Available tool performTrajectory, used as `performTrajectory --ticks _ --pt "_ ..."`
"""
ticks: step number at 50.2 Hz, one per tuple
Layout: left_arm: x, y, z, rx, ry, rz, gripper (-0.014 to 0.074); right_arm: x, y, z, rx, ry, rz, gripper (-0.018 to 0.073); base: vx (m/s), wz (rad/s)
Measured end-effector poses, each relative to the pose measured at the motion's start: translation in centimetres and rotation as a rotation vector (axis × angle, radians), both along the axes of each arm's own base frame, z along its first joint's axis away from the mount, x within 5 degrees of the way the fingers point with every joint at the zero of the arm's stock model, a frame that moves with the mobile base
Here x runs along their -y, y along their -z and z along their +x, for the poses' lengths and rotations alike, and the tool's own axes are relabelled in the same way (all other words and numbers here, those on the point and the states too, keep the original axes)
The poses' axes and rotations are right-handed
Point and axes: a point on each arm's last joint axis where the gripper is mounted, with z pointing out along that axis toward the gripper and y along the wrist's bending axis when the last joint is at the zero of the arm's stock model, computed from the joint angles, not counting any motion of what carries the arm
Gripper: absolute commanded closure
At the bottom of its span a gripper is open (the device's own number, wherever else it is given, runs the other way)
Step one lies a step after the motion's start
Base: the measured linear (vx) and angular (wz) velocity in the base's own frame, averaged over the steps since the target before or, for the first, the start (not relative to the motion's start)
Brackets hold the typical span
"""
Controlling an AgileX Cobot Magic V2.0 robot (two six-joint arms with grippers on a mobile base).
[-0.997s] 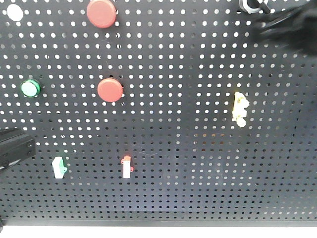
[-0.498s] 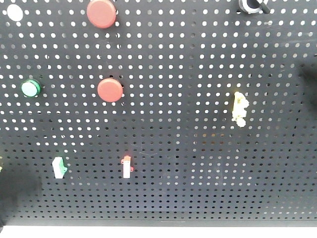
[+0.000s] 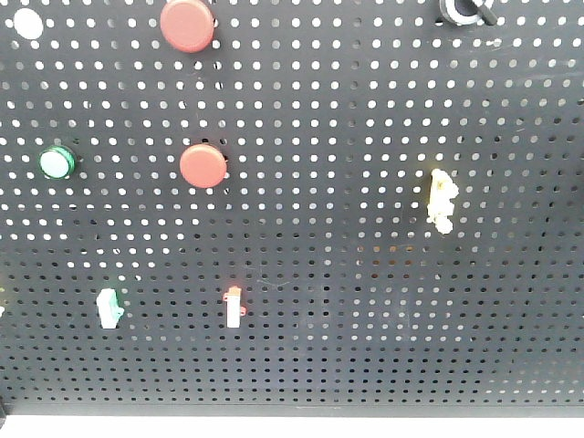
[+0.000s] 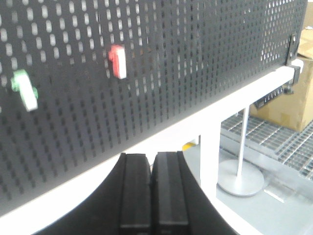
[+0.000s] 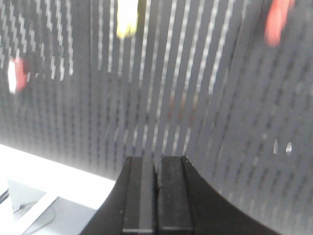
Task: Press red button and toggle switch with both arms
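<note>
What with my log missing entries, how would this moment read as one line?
left gripper: shut, empty | right gripper: shut, empty | middle red button: untouched | front view: no arms visible

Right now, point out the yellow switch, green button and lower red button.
yellow switch [image 3: 442,201], front view, its middle.
green button [image 3: 56,162], front view, cap centre.
lower red button [image 3: 203,166], front view, cap centre.

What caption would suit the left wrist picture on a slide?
Left gripper, shut, facing the lower edge of a black pegboard that carries a green switch and a red-and-white switch.
</note>
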Motion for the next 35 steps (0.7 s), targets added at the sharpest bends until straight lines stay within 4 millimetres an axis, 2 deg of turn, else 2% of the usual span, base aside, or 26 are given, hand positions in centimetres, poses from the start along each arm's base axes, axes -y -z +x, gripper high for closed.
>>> performTrajectory --ticks 9,15,35 --pt "0.3 2.0 -0.2 -0.092 0.038 0.056 0.0595 -0.1 2.0 0.2 -0.056 0.002 -0.002 0.0562 0.0 0.0" --pt "0.4 2.7 -0.5 -0.139 0.068 0.087 0.0595 -0.1 3.1 0.3 -0.105 0.003 -0.017 0.0562 0.0 0.0" --pt "0.4 3.7 -0.7 -0.188 0.092 0.125 0.0595 -0.1 3.3 0.3 -0.126 0.003 -0.022 0.0562 0.0 0.0"
